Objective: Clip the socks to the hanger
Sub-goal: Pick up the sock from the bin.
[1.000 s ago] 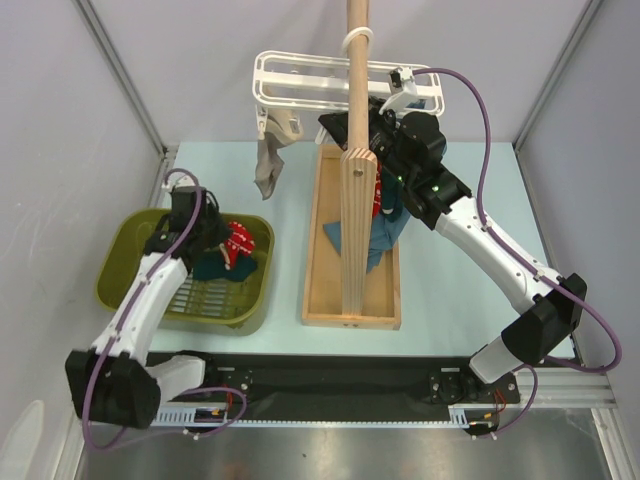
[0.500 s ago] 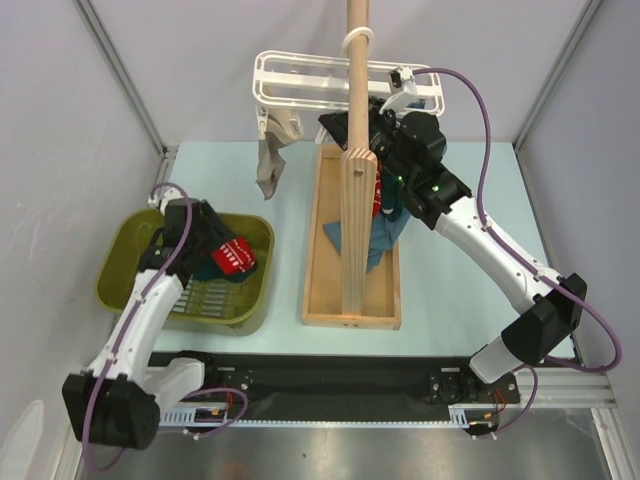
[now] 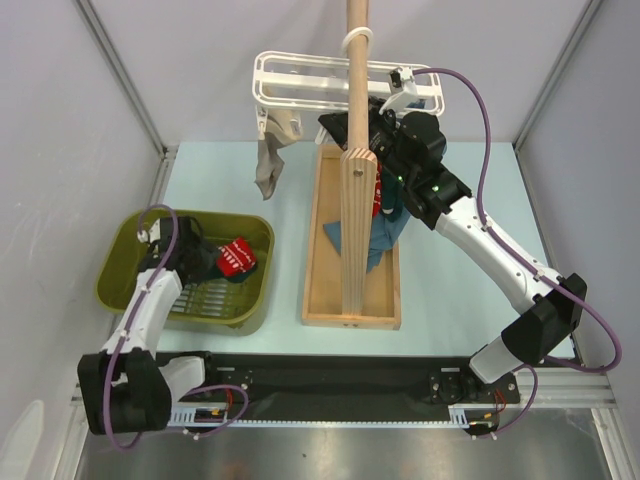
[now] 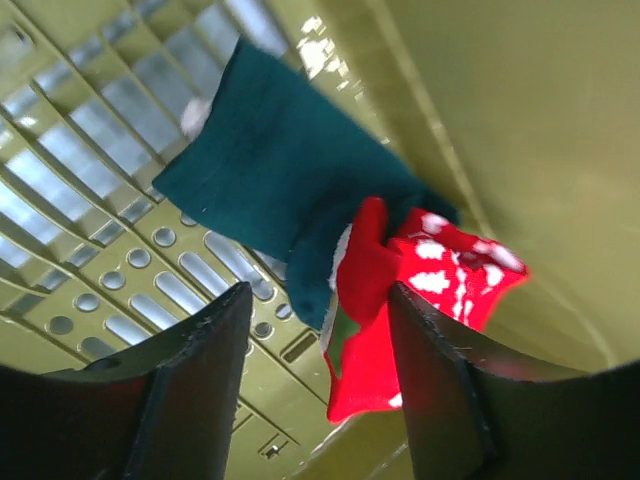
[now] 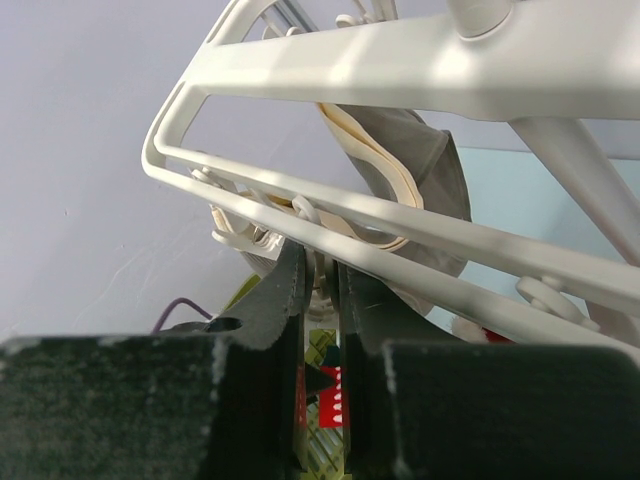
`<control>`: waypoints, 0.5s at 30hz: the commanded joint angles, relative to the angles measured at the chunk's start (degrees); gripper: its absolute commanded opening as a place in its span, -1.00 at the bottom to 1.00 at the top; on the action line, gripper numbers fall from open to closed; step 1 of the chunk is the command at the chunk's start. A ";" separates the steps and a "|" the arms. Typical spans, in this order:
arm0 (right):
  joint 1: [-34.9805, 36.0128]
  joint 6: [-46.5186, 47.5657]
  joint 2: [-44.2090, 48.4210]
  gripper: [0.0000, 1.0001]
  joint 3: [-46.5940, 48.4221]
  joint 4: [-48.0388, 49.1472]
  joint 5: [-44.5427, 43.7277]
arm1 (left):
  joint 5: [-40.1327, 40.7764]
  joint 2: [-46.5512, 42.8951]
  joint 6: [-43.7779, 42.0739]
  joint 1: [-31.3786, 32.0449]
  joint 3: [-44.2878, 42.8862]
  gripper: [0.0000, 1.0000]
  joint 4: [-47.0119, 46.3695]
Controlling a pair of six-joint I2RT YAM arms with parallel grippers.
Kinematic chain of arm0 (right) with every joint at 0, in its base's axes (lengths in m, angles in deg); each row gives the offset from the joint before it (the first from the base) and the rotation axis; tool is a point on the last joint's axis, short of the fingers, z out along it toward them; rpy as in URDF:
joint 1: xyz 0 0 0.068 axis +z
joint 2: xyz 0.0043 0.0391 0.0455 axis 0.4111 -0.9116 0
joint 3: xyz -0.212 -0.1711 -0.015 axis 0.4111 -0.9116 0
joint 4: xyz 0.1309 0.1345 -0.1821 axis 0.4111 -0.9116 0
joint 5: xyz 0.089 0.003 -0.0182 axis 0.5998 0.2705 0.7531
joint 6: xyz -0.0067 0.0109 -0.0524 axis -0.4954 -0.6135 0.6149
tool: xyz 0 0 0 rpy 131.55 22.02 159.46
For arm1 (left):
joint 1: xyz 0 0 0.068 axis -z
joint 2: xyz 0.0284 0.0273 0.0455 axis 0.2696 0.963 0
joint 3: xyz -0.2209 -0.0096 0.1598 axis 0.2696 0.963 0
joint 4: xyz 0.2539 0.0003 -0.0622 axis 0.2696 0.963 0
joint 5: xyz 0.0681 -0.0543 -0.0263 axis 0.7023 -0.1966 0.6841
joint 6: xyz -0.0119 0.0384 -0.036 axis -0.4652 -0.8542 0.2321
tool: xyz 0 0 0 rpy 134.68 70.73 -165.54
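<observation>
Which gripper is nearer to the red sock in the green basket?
Left. The left gripper hangs in the basket, the red sock between its open fingers; the right gripper is up at the hanger.

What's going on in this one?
The right gripper is up under the hanger, its fingers closed narrowly on what looks like a clip peg. The left gripper is down in the green basket, open, with a red sock and a teal sock lying just ahead of its fingers, neither gripped. A grey sock already hangs from the hanger.
</observation>
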 commanded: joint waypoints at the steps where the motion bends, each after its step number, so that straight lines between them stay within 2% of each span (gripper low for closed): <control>1: -0.13 0.40 1.06 -1.00 0.21 -1.96 0.71 | -3.73 1.96 3.58 -0.69 1.36 0.19 -5.33; 4: -0.30 0.57 1.23 -1.00 0.39 -2.05 0.89 | -3.91 2.85 3.94 -1.22 1.81 0.06 -7.36; 5: -0.30 0.57 1.41 -1.00 0.22 -2.13 0.80 | -3.73 2.67 3.94 -1.13 1.72 -0.10 -7.46; 7: -0.48 0.75 1.67 -1.00 -0.05 -2.22 0.80 | -3.21 1.10 3.85 -1.31 1.90 -0.28 -8.16; 8: -0.57 0.75 1.67 -1.00 -0.14 -2.14 0.88 | -3.03 0.57 2.46 -1.22 1.98 -0.68 -8.69; 9: -0.57 0.57 1.85 -1.00 -0.40 -2.05 0.97 | -1.81 0.04 1.40 -1.31 1.03 -0.89 -8.17; 10: -0.74 0.57 1.76 -1.00 -0.58 -1.79 1.06 | -0.67 -0.84 0.09 -1.22 -0.03 -1.00 -7.29; 15: -0.92 0.40 1.76 -1.00 -0.67 -1.61 1.32 | 11.72 -2.51 -7.92 1.23 -6.44 -1.00 1.05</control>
